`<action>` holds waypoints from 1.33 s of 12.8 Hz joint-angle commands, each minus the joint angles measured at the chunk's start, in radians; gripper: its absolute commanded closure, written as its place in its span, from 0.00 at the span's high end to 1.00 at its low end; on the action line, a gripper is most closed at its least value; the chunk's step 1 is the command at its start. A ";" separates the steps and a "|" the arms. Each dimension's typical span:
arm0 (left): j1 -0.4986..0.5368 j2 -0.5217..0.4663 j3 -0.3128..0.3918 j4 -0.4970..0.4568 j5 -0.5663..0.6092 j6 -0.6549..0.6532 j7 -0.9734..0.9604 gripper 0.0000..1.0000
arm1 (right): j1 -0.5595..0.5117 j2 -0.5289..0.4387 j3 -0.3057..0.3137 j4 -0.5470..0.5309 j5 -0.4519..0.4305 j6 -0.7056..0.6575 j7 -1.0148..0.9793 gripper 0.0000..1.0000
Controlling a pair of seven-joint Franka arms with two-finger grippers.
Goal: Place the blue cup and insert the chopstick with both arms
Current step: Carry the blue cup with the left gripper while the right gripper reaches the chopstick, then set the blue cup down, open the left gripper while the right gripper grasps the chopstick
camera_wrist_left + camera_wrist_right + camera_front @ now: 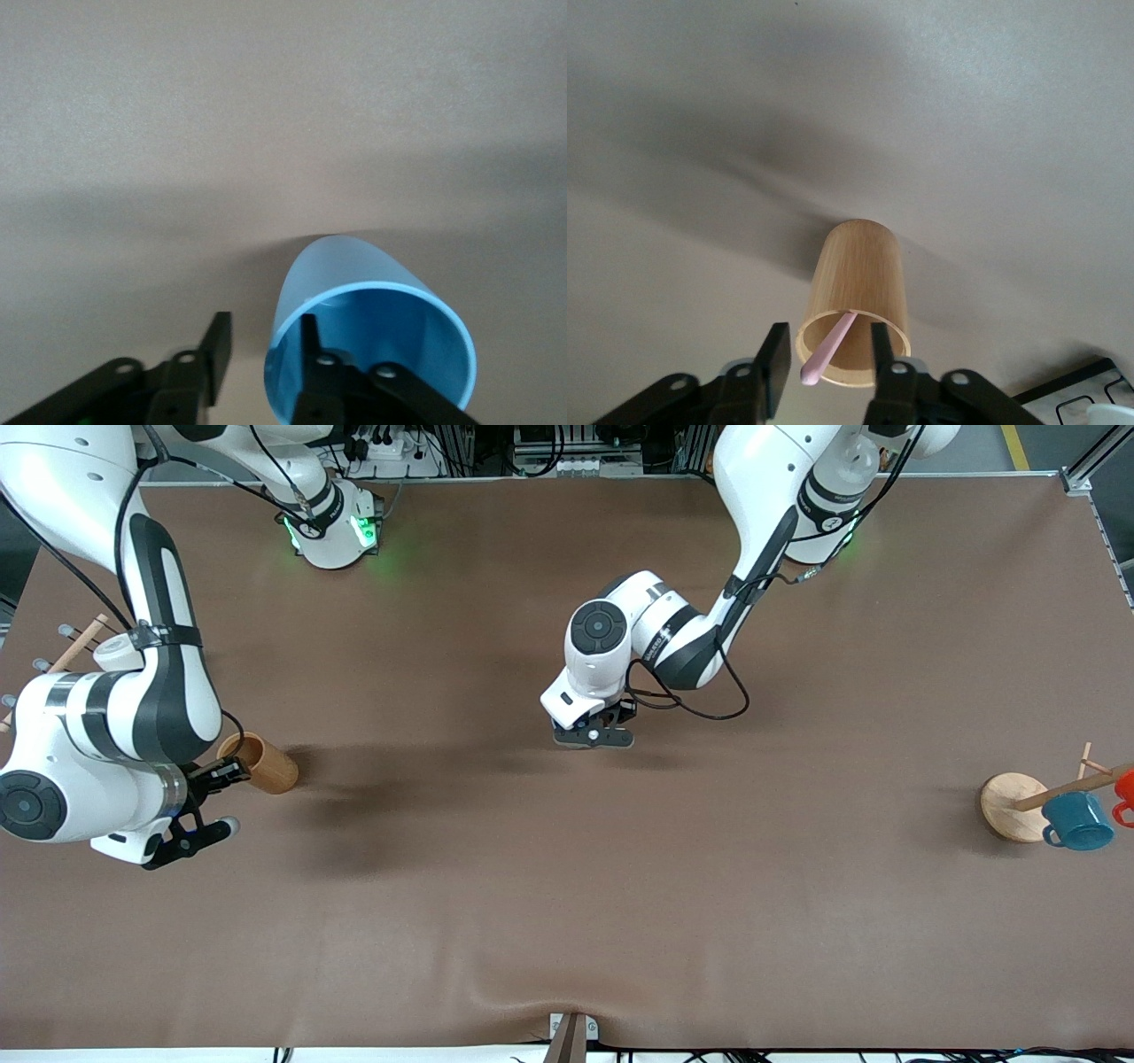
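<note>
The blue cup [354, 292] stands on the brown table at its middle; in the front view my left hand hides it. My left gripper [263, 329] [595, 735] is open, one finger inside the cup and the other outside, clear of the wall. The pale-pink chopstick [826, 350] leans in the brown wooden holder [859, 283] [261, 762], its end sticking out over the rim. My right gripper [827, 341] [217, 802] is open beside the holder's mouth, one finger on each side of the chopstick's end without touching it.
A wooden mug rack [1010, 806] with a teal mug [1076, 821] and a red mug [1125, 788] stands at the left arm's end. A rack of wooden rods [80, 642] is at the right arm's end. The table cover has a fold [532, 965] near the front edge.
</note>
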 commanded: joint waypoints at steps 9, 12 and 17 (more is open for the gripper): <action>0.204 -0.310 0.010 0.042 0.012 -0.264 -0.023 1.00 | -0.013 -0.003 0.004 0.017 0.008 -0.048 -0.010 0.08; 0.322 -0.328 0.014 0.143 0.026 -0.434 -0.018 1.00 | -0.016 -0.006 0.004 0.017 0.008 -0.049 -0.012 0.00; 0.542 -0.423 0.012 0.217 0.027 -0.585 0.039 1.00 | -0.014 -0.027 0.002 0.027 0.003 -0.101 -0.015 0.00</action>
